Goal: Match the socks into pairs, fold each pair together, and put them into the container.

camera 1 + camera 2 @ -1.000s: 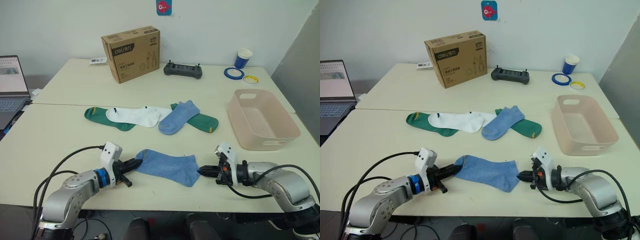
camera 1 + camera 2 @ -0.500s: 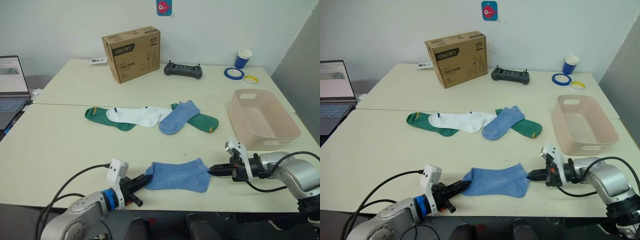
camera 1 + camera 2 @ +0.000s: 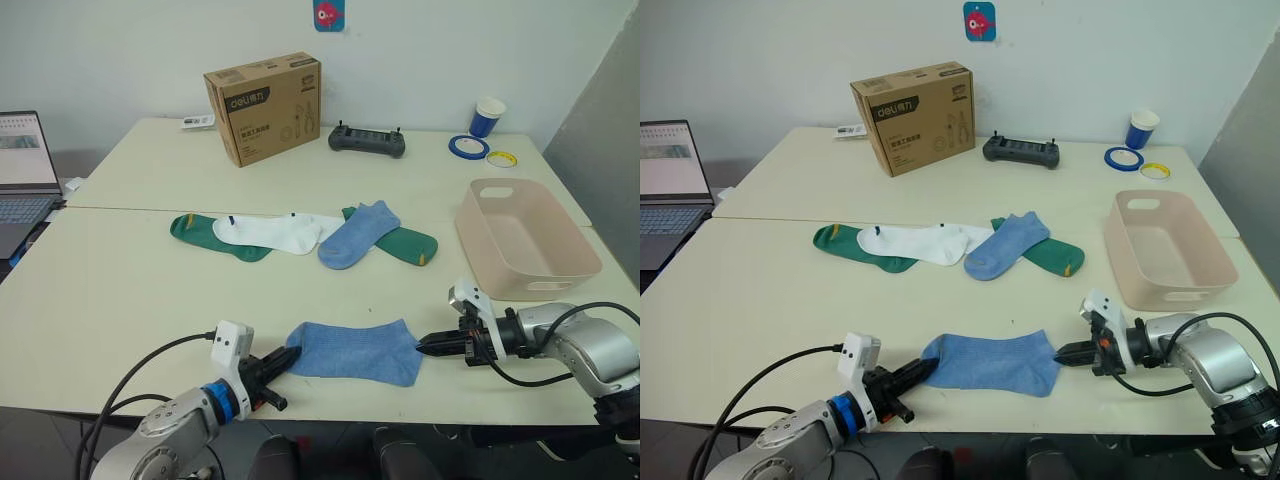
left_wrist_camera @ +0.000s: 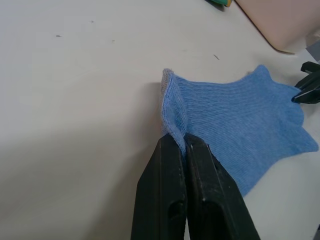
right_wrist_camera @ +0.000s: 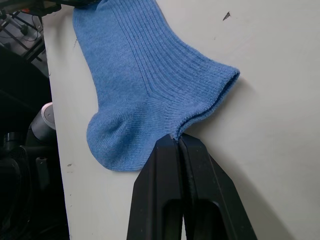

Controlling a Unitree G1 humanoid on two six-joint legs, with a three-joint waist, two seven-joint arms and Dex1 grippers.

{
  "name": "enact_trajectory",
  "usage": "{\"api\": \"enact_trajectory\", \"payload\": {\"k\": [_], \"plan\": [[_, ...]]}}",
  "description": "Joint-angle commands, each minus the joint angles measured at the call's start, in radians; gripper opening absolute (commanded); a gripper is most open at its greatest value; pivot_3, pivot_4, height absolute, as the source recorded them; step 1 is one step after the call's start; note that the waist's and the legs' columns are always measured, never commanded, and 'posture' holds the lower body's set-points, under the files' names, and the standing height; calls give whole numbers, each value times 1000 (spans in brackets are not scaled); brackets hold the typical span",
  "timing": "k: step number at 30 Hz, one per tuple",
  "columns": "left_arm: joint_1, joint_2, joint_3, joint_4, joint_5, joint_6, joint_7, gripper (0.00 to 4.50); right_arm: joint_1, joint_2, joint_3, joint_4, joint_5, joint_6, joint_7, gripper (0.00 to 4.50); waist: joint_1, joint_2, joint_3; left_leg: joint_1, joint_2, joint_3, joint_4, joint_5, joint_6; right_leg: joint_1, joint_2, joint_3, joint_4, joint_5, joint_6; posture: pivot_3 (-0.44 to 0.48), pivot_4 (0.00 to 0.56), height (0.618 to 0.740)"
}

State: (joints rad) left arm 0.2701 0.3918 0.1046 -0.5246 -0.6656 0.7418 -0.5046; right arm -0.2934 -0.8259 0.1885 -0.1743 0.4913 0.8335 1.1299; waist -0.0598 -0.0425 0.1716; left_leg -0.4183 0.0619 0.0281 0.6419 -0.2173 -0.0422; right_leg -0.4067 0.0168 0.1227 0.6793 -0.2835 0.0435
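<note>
In the left eye view, a light blue sock [image 3: 355, 351] lies flat near the table's front edge [image 3: 420, 410], stretched between the left gripper [image 3: 291, 355] and the right gripper [image 3: 422, 344]. The container [image 3: 524, 240] stands well apart, to the right. In the left wrist view, the jaws are pinched on the sock's toe end. In the right wrist view, the jaws are clamped on its cuff edge.

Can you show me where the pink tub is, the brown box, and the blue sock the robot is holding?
Pale pink-beige plastic tub [image 3: 478, 232], left eye view, on its near-left wall.
Brown cardboard box [image 3: 285, 114], left eye view, on its printed front face.
Light blue sock lying flat between the grippers [image 3: 992, 360], right eye view, on the middle of the fabric.
</note>
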Motion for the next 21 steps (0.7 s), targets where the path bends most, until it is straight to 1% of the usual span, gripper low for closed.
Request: {"api": "enact_trajectory", "payload": {"k": [1,5,8,9,10,12,13,15,17,19,20,21], "plan": [[-1,16,2,-6,5,-27,-16,0,0,-10,-18,-15,4,-18,13,16,0,0,0,0,0,0,0,0,0,0,0,0,0,0,0,0,150,740],[-4,12,2,4,-2,-35,-22,0,12,-3,-20,-29,-5,-41,-2,16,0,0,0,0,0,0,0,0,0,0,0,0,0,0,0,0,150,740],[-5,19,14,5,-12,-29,-24,678,10,1,-44,-30,16,-32,-6,746,0,0,0,0,0,0,0,0,0,0,0,0,0,0,0,0,150,740],[-4,25,18,4,-14,-27,-27,1027,9,-2,-50,-28,15,-37,-7,1099,0,0,0,0,0,0,0,0,0,0,0,0,0,0,0,0,150,740],[-3,32,29,5,-18,-27,-30,1250,7,-6,-59,-25,10,-45,-11,1384,0,0,0,0,0,0,0,0,0,0,0,0,0,0,0,0,150,740],[-5,65,75,11,-43,-18,-49,1886,2,-8,-91,-26,16,-73,-10,2101,-1,0,0,0,0,0,0,0,0,0,0,0,0,0,0,0,150,740],[-14,87,111,21,-68,-10,-63,2186,-3,-2,-122,-40,48,-71,-2,2403,-1,0,0,0,0,0,0,0,0,0,0,0,0,0,0,0,150,740],[-39,158,176,30,-103,-14,-123,2186,-15,16,-155,-89,80,-110,14,2403,-2,0,2,1,1,-1,0,0,0,-1,1,0,0,0,0,0,150,740],[-135,267,181,48,-75,-38,-198,2186,-33,70,-107,-117,28,-208,-4,2403,-3,0,2,1,1,-2,-1,0,0,-4,1,-2,1,0,-1,0,150,740],[-216,335,133,75,-10,-97,-258,2220,-50,133,-76,-112,-5,-267,-40,1977,-3,0,2,1,1,-3,-1,0,0,-4,1,-3,1,0,-1,0,150,740],[-246,353,103,88,16,-124,-287,2220,-55,151,-65,-108,-13,-276,-45,1782,-3,1,2,1,1,-3,0,0,0,-4,1,-3,0,0,-1,0,150,740],[-263,363,84,97,32,-141,-307,2220,-58,162,-58,-105,-21,-282,-46,1472,-2,1,2,1,0,-1,-1,0,0,-4,0,-2,0,0,-1,0,150,740]]}}
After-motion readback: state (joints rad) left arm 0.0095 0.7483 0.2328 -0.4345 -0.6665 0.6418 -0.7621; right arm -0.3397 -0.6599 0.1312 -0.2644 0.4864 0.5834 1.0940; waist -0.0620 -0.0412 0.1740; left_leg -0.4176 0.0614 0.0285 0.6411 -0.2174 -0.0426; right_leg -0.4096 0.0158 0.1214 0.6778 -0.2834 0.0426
